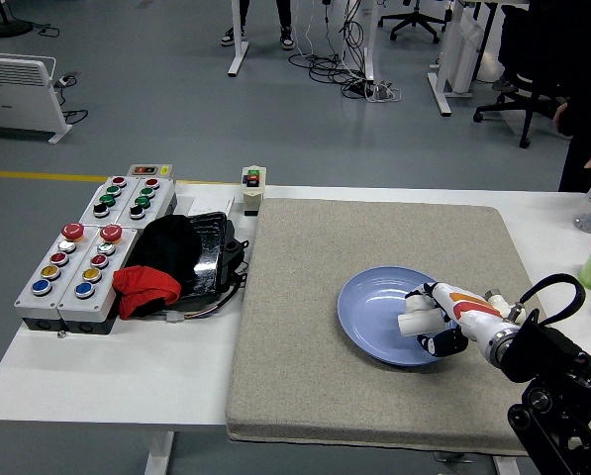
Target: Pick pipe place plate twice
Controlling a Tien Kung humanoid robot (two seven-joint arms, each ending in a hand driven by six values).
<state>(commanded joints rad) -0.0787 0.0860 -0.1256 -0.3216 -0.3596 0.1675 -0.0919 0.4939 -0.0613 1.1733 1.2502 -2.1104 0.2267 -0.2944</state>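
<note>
the right hand (436, 322), fingers closed around a white pipe (415, 322), hangs directly above the blue plate (374, 322), inside its right rim.

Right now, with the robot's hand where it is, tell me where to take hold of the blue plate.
Pinch the blue plate at its raised left rim, coming in low from the left over the grey mat. It lies flat and shallow, so only the rim offers an edge. The right hand, shut on a white pipe, covers its right side.
</note>
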